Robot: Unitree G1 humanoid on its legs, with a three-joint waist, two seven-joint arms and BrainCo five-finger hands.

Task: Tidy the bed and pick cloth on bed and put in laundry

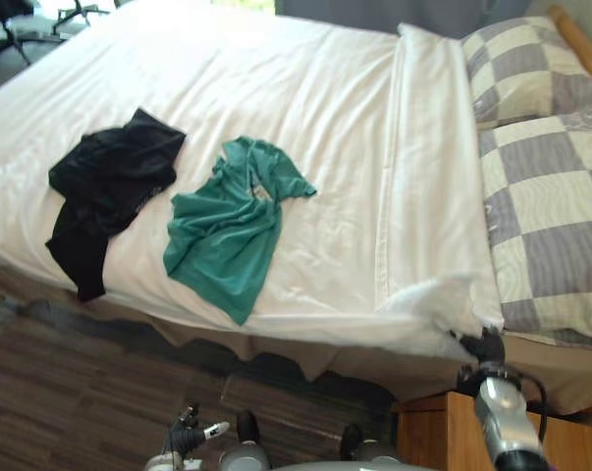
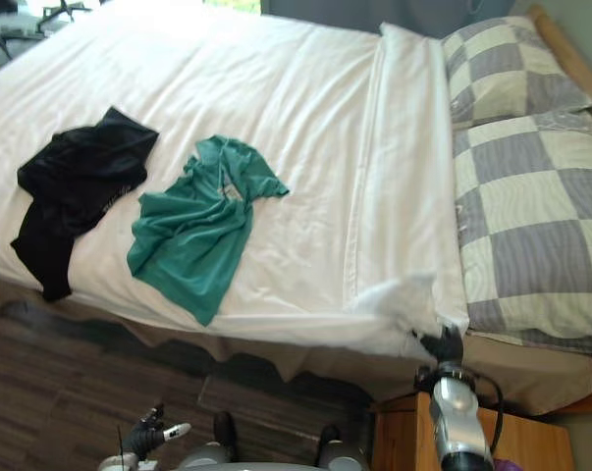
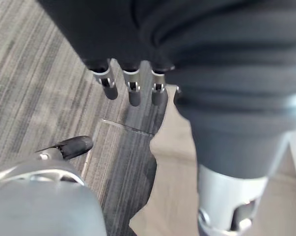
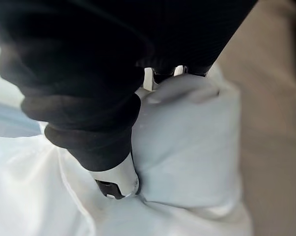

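Two loose clothes, one black garment (image 1: 104,191) and one green garment (image 1: 232,226), are lying on a single bed (image 1: 561,378) that is carrying one white duvet (image 1: 305,88) and two checked pillows, a far pillow (image 1: 521,69) and a near pillow (image 1: 551,226), while one wooden bedside cabinet (image 1: 438,432) is standing beside it.

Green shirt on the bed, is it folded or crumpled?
Crumpled: the green shirt lies bunched and wrinkled on the white duvet, beside the black garment.

Bed (image 1: 305,355) under a white cover (image 1: 305,98), black cloth (image 1: 109,182) and green shirt (image 1: 232,226) crumpled just beside each other near its front edge, two checked pillows (image 1: 541,216) at the head
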